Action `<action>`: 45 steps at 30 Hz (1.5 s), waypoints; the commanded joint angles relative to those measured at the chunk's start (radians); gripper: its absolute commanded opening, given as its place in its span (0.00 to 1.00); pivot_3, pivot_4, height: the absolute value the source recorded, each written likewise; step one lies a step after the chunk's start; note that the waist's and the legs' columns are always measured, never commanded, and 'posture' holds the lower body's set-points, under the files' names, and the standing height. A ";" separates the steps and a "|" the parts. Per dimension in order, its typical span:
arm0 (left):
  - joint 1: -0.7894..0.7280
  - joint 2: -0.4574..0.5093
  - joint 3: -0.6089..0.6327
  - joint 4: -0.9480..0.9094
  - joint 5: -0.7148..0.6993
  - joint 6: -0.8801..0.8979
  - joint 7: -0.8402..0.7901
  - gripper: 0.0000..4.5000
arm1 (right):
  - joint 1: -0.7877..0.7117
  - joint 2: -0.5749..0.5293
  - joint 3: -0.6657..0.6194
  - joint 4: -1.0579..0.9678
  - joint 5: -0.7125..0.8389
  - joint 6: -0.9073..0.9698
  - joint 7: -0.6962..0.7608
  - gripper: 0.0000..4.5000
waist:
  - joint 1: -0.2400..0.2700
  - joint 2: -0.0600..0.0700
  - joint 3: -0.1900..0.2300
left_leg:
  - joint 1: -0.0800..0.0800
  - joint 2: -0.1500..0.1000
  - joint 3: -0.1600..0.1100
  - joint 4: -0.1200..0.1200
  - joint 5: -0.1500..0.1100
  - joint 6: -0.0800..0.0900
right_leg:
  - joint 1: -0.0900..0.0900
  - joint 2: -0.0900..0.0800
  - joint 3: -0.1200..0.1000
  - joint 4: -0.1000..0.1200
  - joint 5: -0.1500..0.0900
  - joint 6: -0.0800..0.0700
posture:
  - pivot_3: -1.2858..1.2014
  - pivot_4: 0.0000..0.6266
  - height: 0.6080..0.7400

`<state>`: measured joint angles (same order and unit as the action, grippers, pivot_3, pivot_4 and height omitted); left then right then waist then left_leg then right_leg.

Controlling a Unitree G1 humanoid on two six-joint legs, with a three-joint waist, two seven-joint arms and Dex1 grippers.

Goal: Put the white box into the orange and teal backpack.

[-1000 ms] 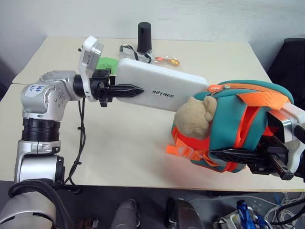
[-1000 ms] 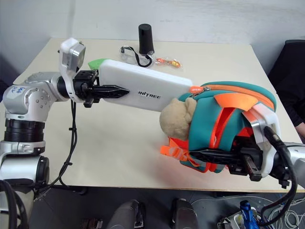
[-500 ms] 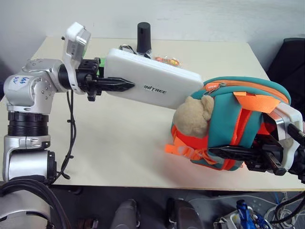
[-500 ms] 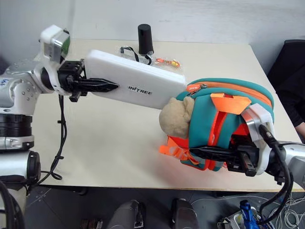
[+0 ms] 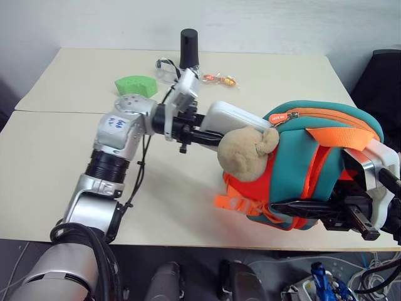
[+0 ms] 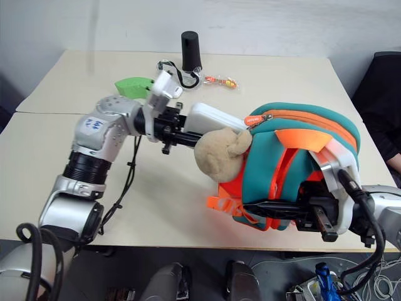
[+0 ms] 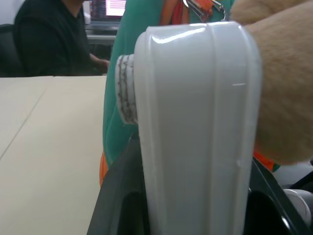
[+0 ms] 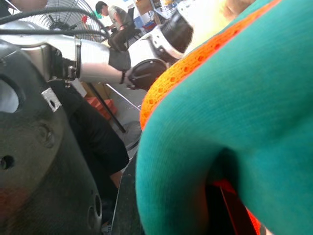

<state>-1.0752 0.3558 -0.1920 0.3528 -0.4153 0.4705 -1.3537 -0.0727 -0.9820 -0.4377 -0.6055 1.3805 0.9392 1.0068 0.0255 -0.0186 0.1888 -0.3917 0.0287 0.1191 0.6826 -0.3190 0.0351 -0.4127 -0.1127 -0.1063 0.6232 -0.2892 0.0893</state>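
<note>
A: At the mouth of the orange and teal backpack (image 5: 319, 160), the white box (image 5: 233, 117) is going in end-first. Its far end is already hidden behind the tan plush toy (image 5: 245, 153) and the teal rim, and the near end sits clamped in the left pincer (image 5: 203, 133).

B: And the right pincer (image 6: 285, 212) is clenched on the upper part of the bag, holding it upright near the front edge of the desk (image 5: 75, 157) with the zipper line facing the box.

A: The step in hand, I'd say, is the push. Doing it well means driving the box along its own length, straight at the opening, not sideways.

B: Agreed. That plush toy hangs right beside the box's path. If the box drags against it, the bag could twist in the right pincer's hold.

A: So the right arm ought to hold firm and keep the mouth presented. How deep the box sits inside I can't tell; the fabric covers it.

B: From the left wrist view the box's edge lies close against the teal cloth. I'd let go only once most of the box is swallowed, otherwise it could tip back out onto the desk.
</note>
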 commanded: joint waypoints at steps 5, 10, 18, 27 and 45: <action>-0.039 -0.208 -0.066 0.104 0.099 -0.125 0.088 0.29 | -0.002 0.005 0.025 -0.059 -0.012 -0.036 -0.004 0.00 | 0.001 0.000 0.000 | 0.000 0.000 0.000 0.000 0.000 0.000 | 0.000 -0.001 0.000 -0.001 0.000 0.000 | 0.52 0.24 1.00; -0.030 -0.249 -0.098 0.118 0.140 -0.090 0.097 0.45 | -0.001 0.011 0.041 -0.065 -0.017 -0.054 -0.030 0.00 | -0.001 0.000 0.000 | 0.000 0.001 0.000 0.000 0.000 0.000 | 0.000 -0.002 0.000 -0.001 0.000 0.000 | 0.52 0.24 1.00; 0.009 -0.079 -0.005 -0.053 0.028 0.071 -0.011 0.97 | 0.021 0.021 0.045 -0.034 -0.060 -0.074 -0.046 0.00 | -0.010 0.000 0.000 | 0.001 0.002 0.000 0.000 0.000 0.000 | 0.000 -0.002 0.001 -0.001 0.000 0.000 | 0.52 0.24 1.00; 0.041 0.162 0.130 -0.284 -0.153 0.271 -0.065 0.99 | 0.013 0.076 0.119 0.034 -0.256 -0.144 -0.100 0.00 | -0.004 0.000 0.000 | 0.001 0.001 -0.001 0.001 0.000 -0.001 | 0.001 -0.002 0.001 0.000 0.000 -0.001 | 0.52 0.24 1.00; 0.096 0.292 0.180 -0.586 -0.378 0.505 0.082 0.99 | -0.043 0.140 0.164 0.075 -0.346 -0.153 -0.163 0.00 | -0.003 0.000 0.000 | 0.002 0.000 -0.001 0.001 0.000 -0.001 | 0.002 -0.001 0.001 0.002 0.000 0.000 | 0.52 0.24 1.00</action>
<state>-0.9763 0.6597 0.0049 -0.2078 -0.7872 0.9753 -1.3029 -0.1058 -0.8474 -0.2705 -0.5252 1.0259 0.7859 0.8529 0.0229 -0.0186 0.1889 -0.3891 0.0289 0.1187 0.6835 -0.3185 0.0338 -0.4103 -0.1131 -0.1048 0.6243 -0.2889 0.0895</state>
